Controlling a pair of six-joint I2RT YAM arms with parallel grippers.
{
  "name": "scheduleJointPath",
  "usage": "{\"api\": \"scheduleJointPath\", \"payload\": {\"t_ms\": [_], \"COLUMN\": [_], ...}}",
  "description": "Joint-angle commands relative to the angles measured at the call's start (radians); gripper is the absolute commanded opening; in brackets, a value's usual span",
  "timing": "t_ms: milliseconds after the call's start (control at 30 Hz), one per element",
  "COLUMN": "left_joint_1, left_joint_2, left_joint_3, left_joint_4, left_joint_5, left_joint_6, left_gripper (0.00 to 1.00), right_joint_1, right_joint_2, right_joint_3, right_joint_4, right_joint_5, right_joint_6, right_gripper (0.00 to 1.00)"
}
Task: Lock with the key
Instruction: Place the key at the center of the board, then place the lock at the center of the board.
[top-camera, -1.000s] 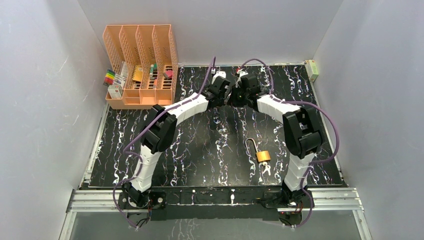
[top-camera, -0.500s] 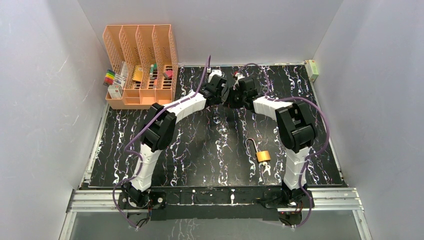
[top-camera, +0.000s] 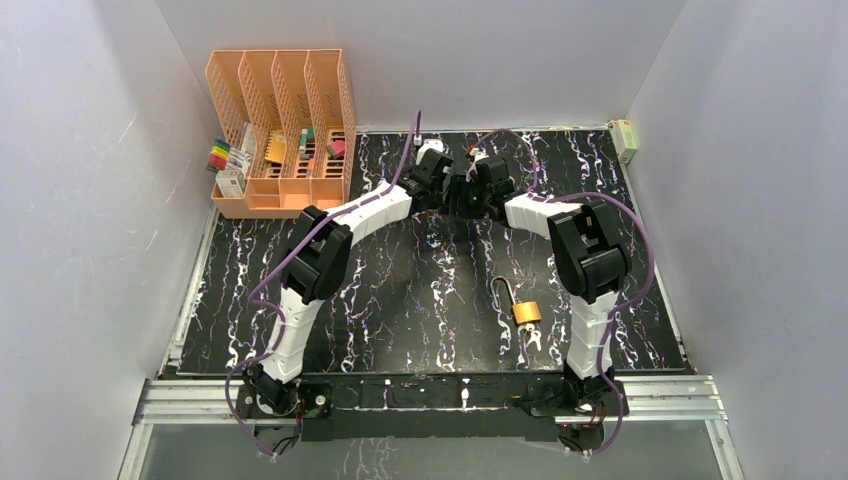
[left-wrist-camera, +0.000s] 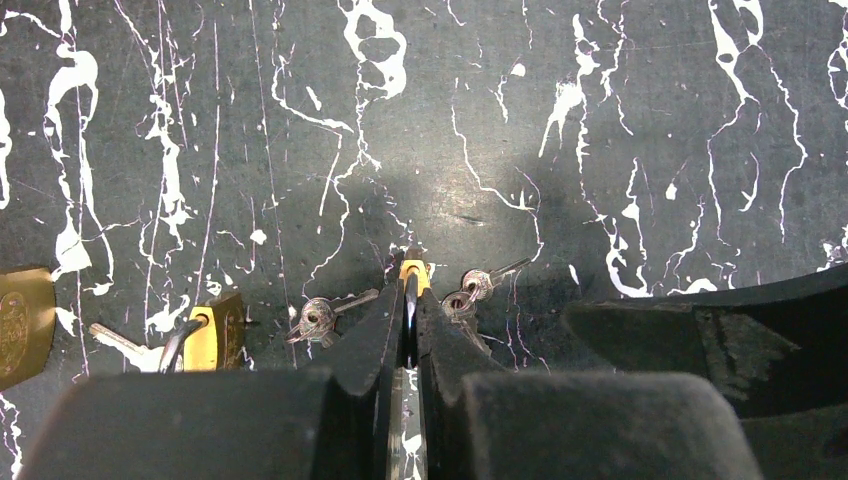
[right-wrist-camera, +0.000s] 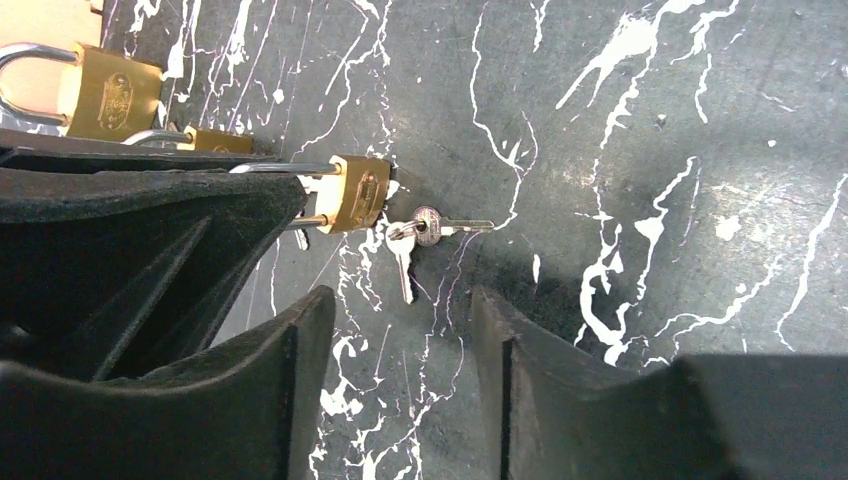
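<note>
1. The black left claw (left-wrist-camera: 410, 292) is pressed together. It is pinching the steel shackle of a small brass padlock (right-wrist-camera: 362, 195), and the lock's body sticks out just past its fingertips, low over the black, white-veined marble-pattern counter (right-wrist-camera: 650, 120). I cannot tell whether the shackle is seated in the body or sprung open.
2. A bunch of small silver keys on a ring (right-wrist-camera: 425, 228) sits against the bottom end of that padlock, on the side away from the left claw. One key points away from the lock and another points sideways. Whether any key is already in the keyhole is too small to make out.
3. The black right claw (right-wrist-camera: 400, 300) faces the left one with its fingers spread and nothing between them. The keys lie just ahead of its fingertips, in line with the gap.
4. The step in hand looks like reaching for the key while the lock is held steady. Next, the right claw should probably ease forward until its fingers straddle one key's round head. It can then close on the flat faces and turn the key while the left claw braces the padlock. The keys are thin and loose on their ring, so one could slip or swing out of the grip.
</note>
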Motion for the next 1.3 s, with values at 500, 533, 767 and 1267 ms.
{"api": "scheduleJointPath", "payload": {"t_ms": [500,533,767,1267], "left_joint_1": [0.007,0.007,0.008,0.006], "left_joint_2": [-0.027,-0.028,-0.005,-0.091], "left_joint_3": [0.101,0.105,0.137,0.143], "left_joint_4": [-0.224,-0.230,-0.267,-0.284], "left_joint_5": [0.076,0.077,0.083,0.092], "left_joint_6": [-0.007,-0.008,-0.013,-0.010], "left_gripper": [0.00,0.00,0.01,0.66], "right_joint_1": [-0.036,-0.036,-0.036,0.023], "right_joint_2": [-0.580,-0.613,-0.775,-0.900], "right_joint_3": [-0.317,-0.345,-0.556,-0.636], "right_joint_4": [-0.289,-0.303,-0.387,-0.625], "right_joint_5": [0.259,0.273,0.303,0.401], "right_joint_6": [-0.114,-0.102,-0.038,0.087], "right_gripper": [0.89,0.93,0.99,0.99]}}
